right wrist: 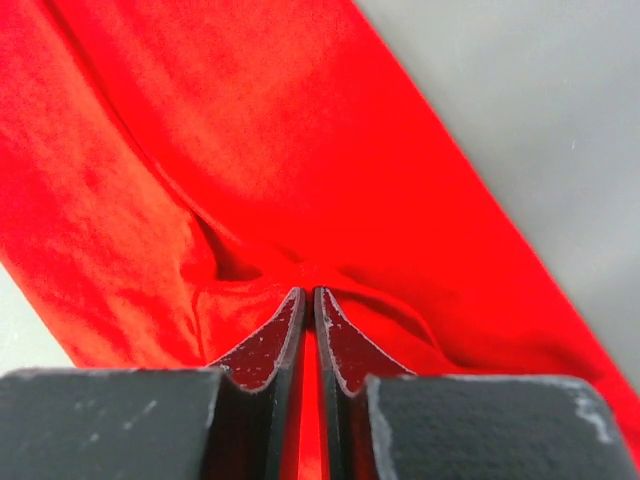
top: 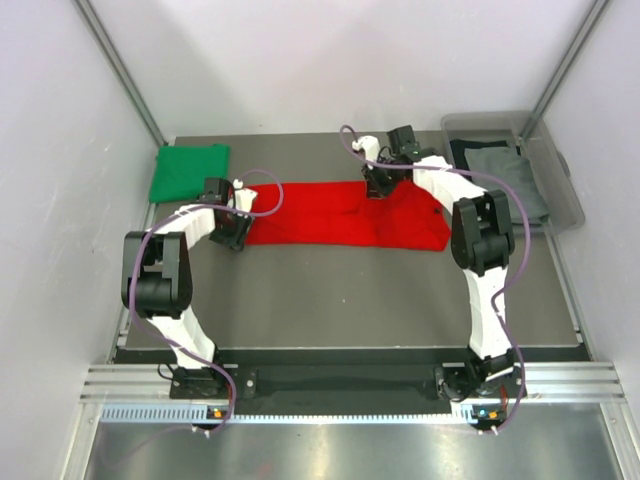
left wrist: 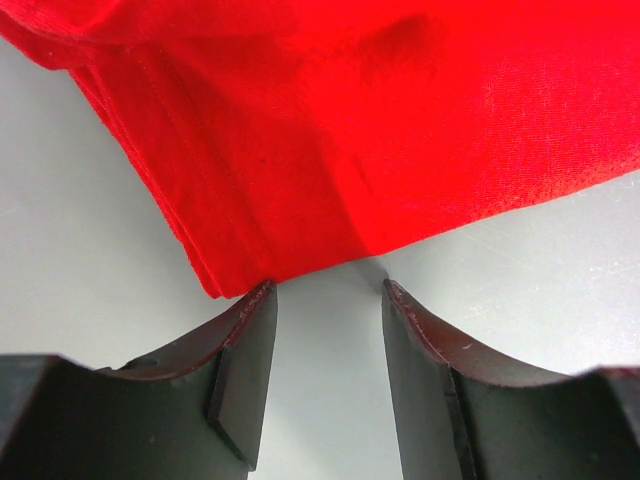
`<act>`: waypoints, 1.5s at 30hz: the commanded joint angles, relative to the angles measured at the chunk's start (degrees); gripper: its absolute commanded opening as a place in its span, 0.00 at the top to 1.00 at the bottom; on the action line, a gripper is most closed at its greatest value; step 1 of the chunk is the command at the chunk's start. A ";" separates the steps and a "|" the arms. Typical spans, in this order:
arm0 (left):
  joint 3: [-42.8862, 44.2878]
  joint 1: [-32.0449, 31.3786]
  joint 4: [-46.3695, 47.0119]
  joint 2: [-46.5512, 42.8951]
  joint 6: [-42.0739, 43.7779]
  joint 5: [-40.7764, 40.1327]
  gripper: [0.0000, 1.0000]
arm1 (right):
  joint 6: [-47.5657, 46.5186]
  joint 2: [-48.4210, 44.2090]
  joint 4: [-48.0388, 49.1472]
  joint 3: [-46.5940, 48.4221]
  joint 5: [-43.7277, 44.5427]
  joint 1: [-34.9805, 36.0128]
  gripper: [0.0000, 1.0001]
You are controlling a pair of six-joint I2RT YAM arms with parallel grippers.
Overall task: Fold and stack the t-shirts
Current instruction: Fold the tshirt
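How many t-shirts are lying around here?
4. A red shirt spread in the middle, a green shirt folded at the far left corner, a grey shirt and a dark shirt in the bin at far right. More may be hidden underneath those.

Left arm [top: 160, 275]: upper link rises from the base, elbow bent high at the outer side, forearm reaching forward and inward, wrist pitched down. Left gripper [left wrist: 325, 290]: low, jaws parted with a plain gap, the two fingers [left wrist: 245, 345] well clear of each other. Right arm [top: 485, 235]: upper link nearly upright, elbow high, forearm stretched forward and toward the left arm's side. Right gripper [right wrist: 308, 292]: pointing down, jaws drawn almost together with only a thin slit between the pads, pinching a pucker of the red t-shirt [right wrist: 250, 150].
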 commanded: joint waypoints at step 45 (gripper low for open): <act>16.76 -0.96 -18.55 12.50 28.45 3.32 0.37 | -2.19 -36.51 15.05 -38.28 1.21 4.37 0.45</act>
